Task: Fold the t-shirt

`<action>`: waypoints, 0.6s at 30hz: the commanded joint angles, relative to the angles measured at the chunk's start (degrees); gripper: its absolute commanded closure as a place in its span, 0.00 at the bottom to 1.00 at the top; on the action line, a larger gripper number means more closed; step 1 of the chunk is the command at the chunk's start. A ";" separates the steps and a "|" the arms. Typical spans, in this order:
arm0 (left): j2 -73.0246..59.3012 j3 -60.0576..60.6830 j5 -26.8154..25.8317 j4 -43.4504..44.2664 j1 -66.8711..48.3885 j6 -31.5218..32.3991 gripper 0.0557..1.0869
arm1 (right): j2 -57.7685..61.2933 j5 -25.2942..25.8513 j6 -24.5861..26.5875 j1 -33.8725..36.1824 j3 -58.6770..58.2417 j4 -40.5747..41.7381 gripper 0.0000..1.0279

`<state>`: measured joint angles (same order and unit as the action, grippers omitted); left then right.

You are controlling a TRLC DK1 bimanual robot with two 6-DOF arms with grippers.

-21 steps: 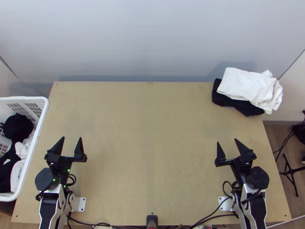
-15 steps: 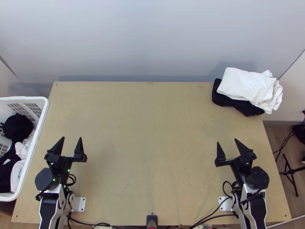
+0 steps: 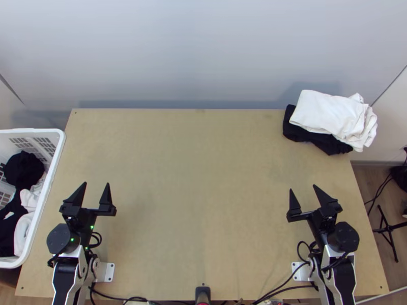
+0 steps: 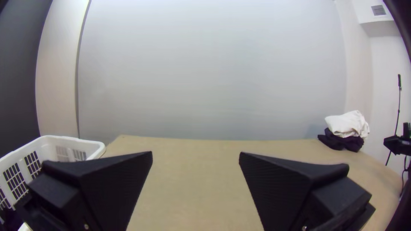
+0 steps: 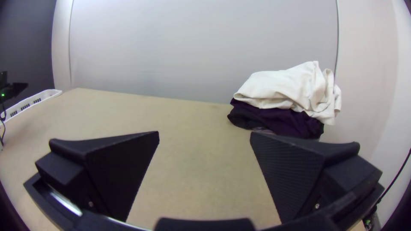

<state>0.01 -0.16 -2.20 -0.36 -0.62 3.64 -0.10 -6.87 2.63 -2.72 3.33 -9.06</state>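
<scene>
- T-shirt: which cloth it is cannot be told. A white cloth [image 3: 325,113] lies folded in loose layers on folded dark cloth [image 3: 301,133], together covering the table's [image 3: 198,178] far right corner.
- Direction: the white cloth's long axis slants from the far edge towards the right edge, its smoother end facing left, its rumpled, layered end facing right. Its neck and sleeves cannot be made out.
- Edges: the rumpled end reaches out past the right edge; the dark cloth sticks out on the left and near sides.
- Room: wood spreads from between the grippers to the far edge, and left from the pile towards the basket [image 3: 30,130] beside the left edge.
- Left gripper [image 3: 96,183]: near the left edge, fingers spread wide, pointing to the far edge, nothing between them.
- Right gripper [image 3: 302,187]: in from the right edge, fingers also spread, holding nothing, well apart from the pile.
- Count: two grippers, one pile, one basket holding dark and white clothes [image 3: 24,170], their number unclear.
</scene>
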 commanded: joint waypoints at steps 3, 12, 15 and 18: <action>0.08 -0.01 0.00 0.18 0.36 -0.04 0.04 | -0.08 0.19 -2.81 -0.53 0.01 0.01 0.04; 0.16 -0.01 -0.09 1.68 -3.16 -3.20 0.04 | 0.01 0.72 -1.93 2.28 0.01 -0.08 0.04; -0.19 -0.01 -0.09 0.10 -4.04 -3.29 0.04 | 0.01 0.72 -1.75 2.19 0.01 -0.08 0.04; -0.19 -0.01 0.00 0.36 -3.95 -3.11 0.04 | -0.08 0.72 -0.88 1.31 0.01 0.53 0.04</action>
<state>0.05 -0.23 -2.28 0.08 -3.64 1.80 -0.12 -6.20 0.86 -0.99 3.33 -9.08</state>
